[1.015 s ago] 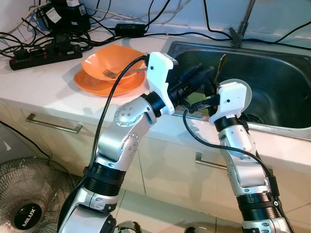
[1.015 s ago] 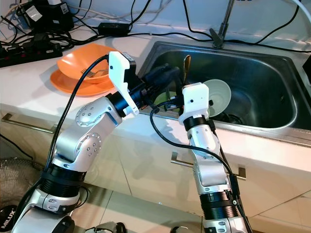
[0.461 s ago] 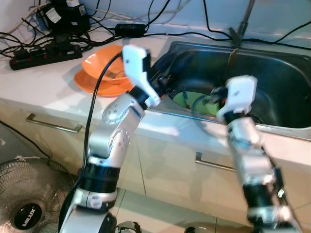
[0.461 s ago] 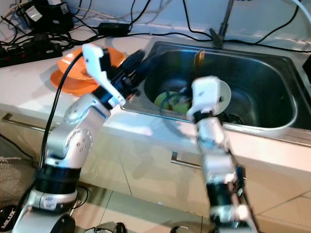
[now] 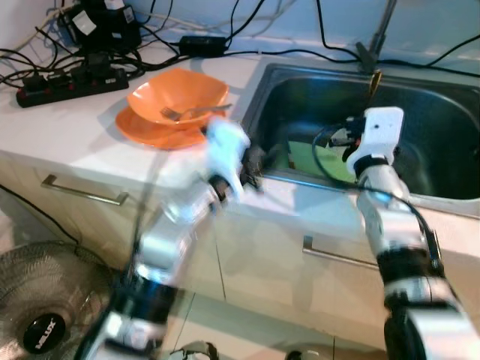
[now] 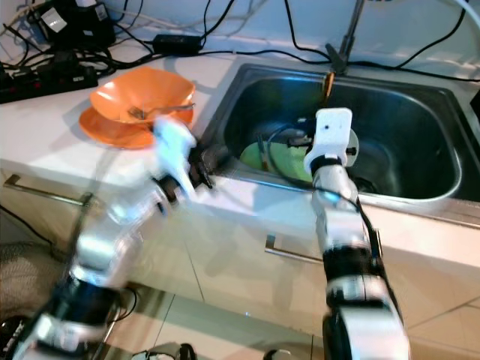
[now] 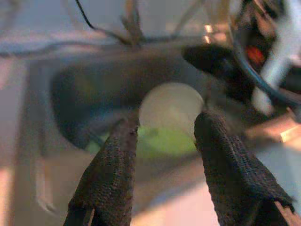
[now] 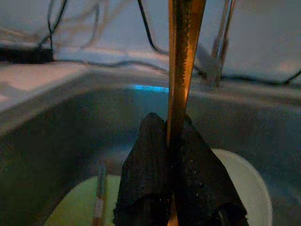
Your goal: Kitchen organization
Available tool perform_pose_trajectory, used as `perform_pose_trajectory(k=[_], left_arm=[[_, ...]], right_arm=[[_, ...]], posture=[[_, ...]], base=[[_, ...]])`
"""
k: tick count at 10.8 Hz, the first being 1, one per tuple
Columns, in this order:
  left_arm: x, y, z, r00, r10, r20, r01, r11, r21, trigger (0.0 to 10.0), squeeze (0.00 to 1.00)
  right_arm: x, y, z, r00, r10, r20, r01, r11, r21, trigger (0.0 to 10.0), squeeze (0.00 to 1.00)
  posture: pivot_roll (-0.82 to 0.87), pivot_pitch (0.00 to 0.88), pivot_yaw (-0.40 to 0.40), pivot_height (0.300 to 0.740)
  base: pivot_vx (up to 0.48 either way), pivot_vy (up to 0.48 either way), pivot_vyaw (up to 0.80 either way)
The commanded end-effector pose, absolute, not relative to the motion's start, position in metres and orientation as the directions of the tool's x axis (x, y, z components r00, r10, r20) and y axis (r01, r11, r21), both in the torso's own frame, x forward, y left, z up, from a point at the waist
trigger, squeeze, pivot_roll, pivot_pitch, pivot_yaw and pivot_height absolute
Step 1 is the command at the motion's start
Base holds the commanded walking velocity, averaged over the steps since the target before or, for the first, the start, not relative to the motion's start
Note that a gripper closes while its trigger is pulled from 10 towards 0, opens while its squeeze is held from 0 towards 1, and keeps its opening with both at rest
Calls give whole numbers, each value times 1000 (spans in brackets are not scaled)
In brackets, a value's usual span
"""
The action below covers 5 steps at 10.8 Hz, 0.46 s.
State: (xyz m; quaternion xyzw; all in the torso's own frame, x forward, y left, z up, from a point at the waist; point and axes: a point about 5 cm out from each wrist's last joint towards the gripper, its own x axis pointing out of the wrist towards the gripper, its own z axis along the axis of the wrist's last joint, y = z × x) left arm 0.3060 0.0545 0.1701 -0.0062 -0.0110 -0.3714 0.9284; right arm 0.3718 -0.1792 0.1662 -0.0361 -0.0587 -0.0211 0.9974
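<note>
My right gripper [image 8: 171,129] is shut on a thin golden utensil [image 8: 181,56] [image 5: 373,79] that stands upright above the steel sink [image 5: 420,97]; its tip shows above the wrist. In the sink lie a green plate [image 5: 315,157], with a thin stick-like utensil [image 8: 99,188] on it, and a white bowl [image 7: 171,106]. My left gripper [image 7: 164,125] is open and holds nothing. It is blurred with motion at the sink's front left rim [image 5: 251,161], pointing at the bowl and plate.
An orange bowl [image 5: 176,94] holding a fork [image 5: 180,113] sits on an orange plate [image 5: 146,131] on the white counter left of the sink. Power strips and cables [image 5: 71,79] crowd the back left. A faucet [image 5: 375,37] rises behind the sink. A fan [image 5: 37,307] stands on the floor.
My left arm has drawn back out of the sink and dropped toward the counter's front edge. My right gripper has carried the golden utensil right and farther over the sink.
</note>
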Motion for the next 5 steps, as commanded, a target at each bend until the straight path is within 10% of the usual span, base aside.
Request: perform_pose_trajectory(k=[1, 5], left_arm=[[299, 47, 162, 700, -713, -32, 714, 700, 5, 10000, 0], [290, 44, 156, 708, -702, -78, 704, 711, -2, 10000, 0]], right_arm=[[380, -181, 169, 993, -38, 108, 44, 998, -52, 10000, 0], [396, -176, 161, 1000, -23, -4, 22, 997, -70, 10000, 0]], posture=[[63, 22, 47, 740], [114, 58, 27, 740]], base=[[0, 0, 0], [0, 0, 0]])
